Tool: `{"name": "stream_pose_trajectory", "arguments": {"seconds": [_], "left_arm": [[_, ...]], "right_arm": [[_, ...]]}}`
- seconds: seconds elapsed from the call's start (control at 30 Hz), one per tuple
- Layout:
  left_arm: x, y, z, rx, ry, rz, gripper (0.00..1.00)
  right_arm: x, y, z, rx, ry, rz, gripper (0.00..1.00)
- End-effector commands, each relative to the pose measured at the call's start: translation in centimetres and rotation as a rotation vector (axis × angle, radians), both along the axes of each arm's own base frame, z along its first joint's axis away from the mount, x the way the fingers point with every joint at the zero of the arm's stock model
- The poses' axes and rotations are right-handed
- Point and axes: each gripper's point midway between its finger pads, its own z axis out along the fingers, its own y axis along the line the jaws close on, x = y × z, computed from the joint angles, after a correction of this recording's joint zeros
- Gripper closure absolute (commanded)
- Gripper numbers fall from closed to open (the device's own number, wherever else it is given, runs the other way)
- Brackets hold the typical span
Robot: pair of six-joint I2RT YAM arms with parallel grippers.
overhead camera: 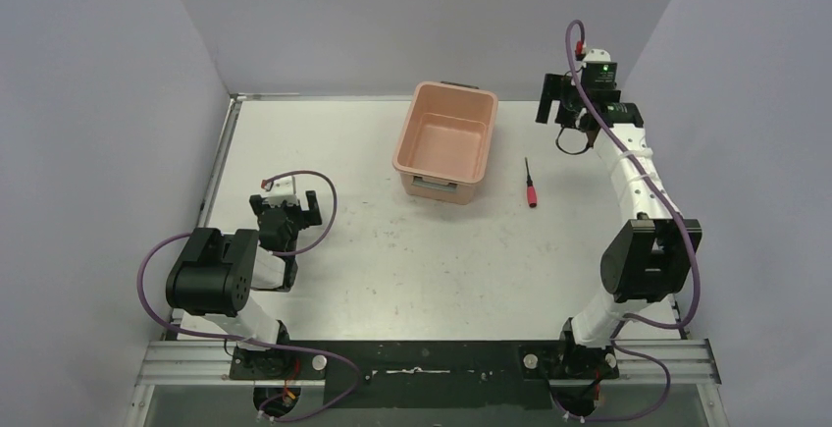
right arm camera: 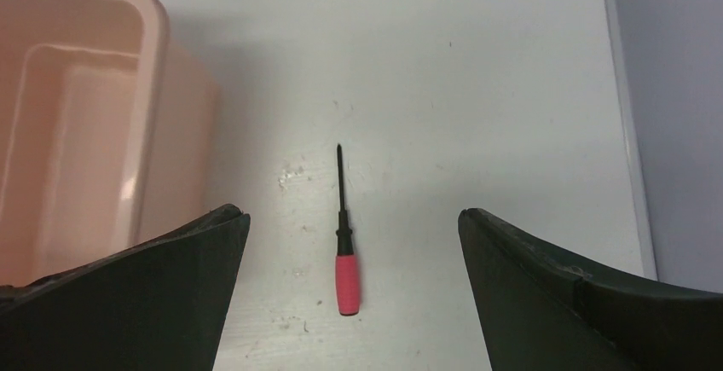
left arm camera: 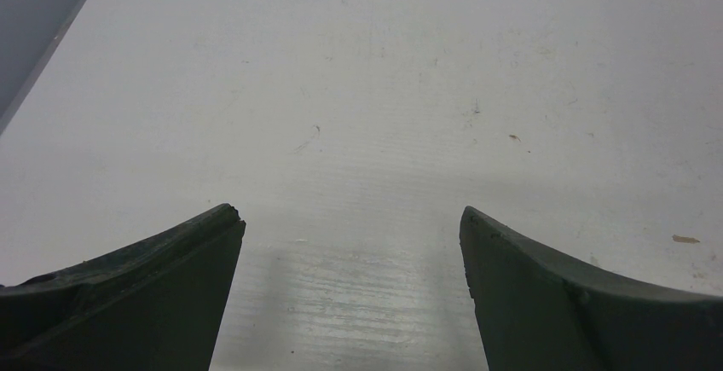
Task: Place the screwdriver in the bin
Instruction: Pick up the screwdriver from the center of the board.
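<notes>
Right claw (overhead camera: 567,131) released, spread wide, aimed at the screwdriver (right arm camera: 342,234) lying flat near the bin (overhead camera: 489,137); we reckon pre-grasp lineup. Left claw (overhead camera: 294,207) also spread, idle.

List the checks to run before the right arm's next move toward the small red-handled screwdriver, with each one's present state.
1. Small slim screwdriver with a red handle and thin black shaft lies free on the white table, apart from the bin: ok.
2. Right gripper is open with nothing between its fingers: ok.
3. The screwdriver is framed between the right fingers in the wrist view: ok.
4. Rectangular salmon-pink plastic bin is upright, with nothing seen inside: ok.
5. Left gripper is open over bare table, away from both things: ok.
6. Right gripper's height above the table: cannot tell.
</notes>
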Motion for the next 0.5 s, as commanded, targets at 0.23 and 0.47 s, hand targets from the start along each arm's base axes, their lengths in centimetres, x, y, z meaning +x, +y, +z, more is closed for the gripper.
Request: {"name": "stream_pose_trajectory", "arguments": {"seconds": [0.23,0.47], "left_arm": [[0.9,-0.2,1.7,0.002,-0.060,-0.006,0.03],[0.9,-0.2,1.7,0.003,-0.058,-0.006,0.03]], "right_arm": [[-1.1,-1.3,-11.0,0.024,0.208,-0.029,0.00],[-3.1,-0.7,-17.0,0.042,0.334,-0.010,0.03]]}}
